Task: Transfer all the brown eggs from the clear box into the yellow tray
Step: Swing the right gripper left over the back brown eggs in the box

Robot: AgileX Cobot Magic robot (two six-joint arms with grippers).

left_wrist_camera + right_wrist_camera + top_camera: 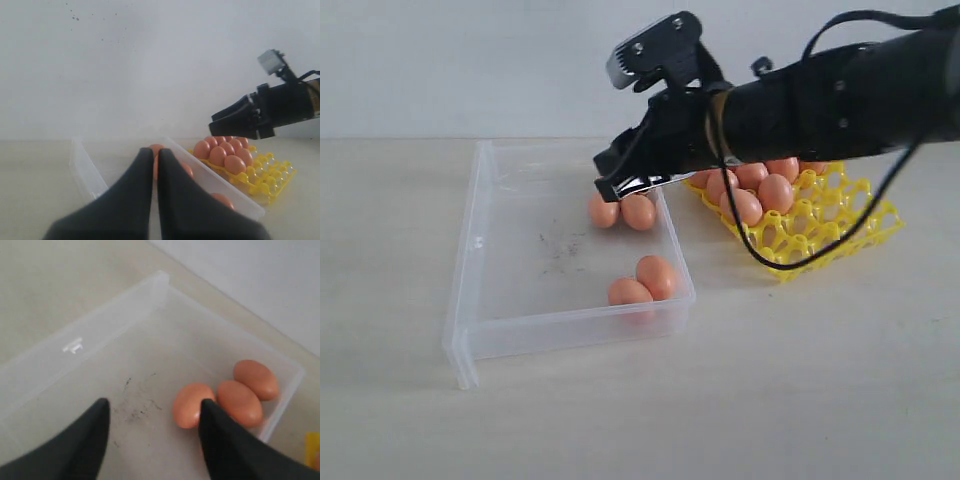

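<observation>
Sitting left of centre on the tabletop [820, 400]: the clear box [470, 250]. The yellow tray [830, 235] is just beside it, toward the far right corner, part-filled with brown eggs [760, 195].

Right arm reaches across from the right edge. The right hand [152, 412] hangs over the box's far right corner, fingers spread, nothing between them. The left hand [155, 155] is pressed shut and empty. It looks parked back toward the near edge and is out of the exterior view, so the right one is clearly nearer.

To go in the box: a cluster of four [240, 402] in that far right corner, touching, and a touching pair [658, 275] at the near right corner.

Key relation: the cluster's end egg [192, 405] lies below the hand and off-centre, right by one fingertip rather than mid-gap. Its long axis looks slanted to the line between the fingers. My read: shift sideways toward the cluster, then drop.

Unclear: the exterior view shows only two of the four. The arm covers the other two plus the tray's far rows, so no tray count. Height of hand above egg: can't tell.
</observation>
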